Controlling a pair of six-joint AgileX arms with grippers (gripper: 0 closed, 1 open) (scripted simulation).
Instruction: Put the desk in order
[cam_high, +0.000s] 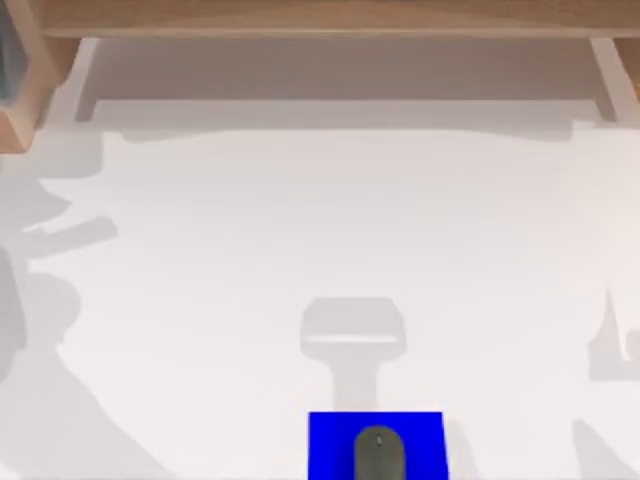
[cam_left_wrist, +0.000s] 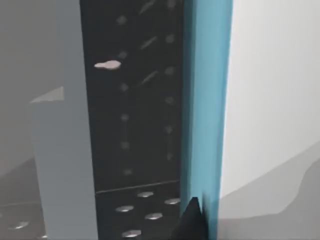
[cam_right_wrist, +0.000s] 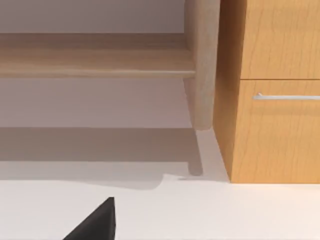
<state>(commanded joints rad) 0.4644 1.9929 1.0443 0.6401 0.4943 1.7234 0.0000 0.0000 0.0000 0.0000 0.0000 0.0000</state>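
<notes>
Desk (cam_high: 330, 230): large white tabletop, taking up most of the top view, with a light-brown raised shelf (cam_high: 330, 18) along its far edge; the shelf's underside and one leg also appear in the right wrist view, beside a wooden drawer unit (cam_right_wrist: 275, 100) with a metal handle. Blue pad (cam_high: 330, 440): at the near edge, slightly right of centre, square to the table. Mouse (cam_high: 378, 455): dark grey, resting on the pad. Upright object (cam_left_wrist: 135, 110): dark perforated panel with a teal edge, seen close in the left wrist view; its identity cannot be told. Left gripper (cam_left_wrist: 192, 220): one dark fingertip visible at the foot of that teal edge; whether its fingers are spread or pressed together cannot be told. Right gripper (cam_right_wrist: 97, 222): one dark fingertip visible above the white surface, facing the shelf; finger state likewise cannot be told. Step in hand, as judged: mouse and pad look already placed, so the tidying seems well along, with the left arm occupied at the upright object. Next move, as judged: requires settling that object squarely, upright, without tipping it.
</notes>
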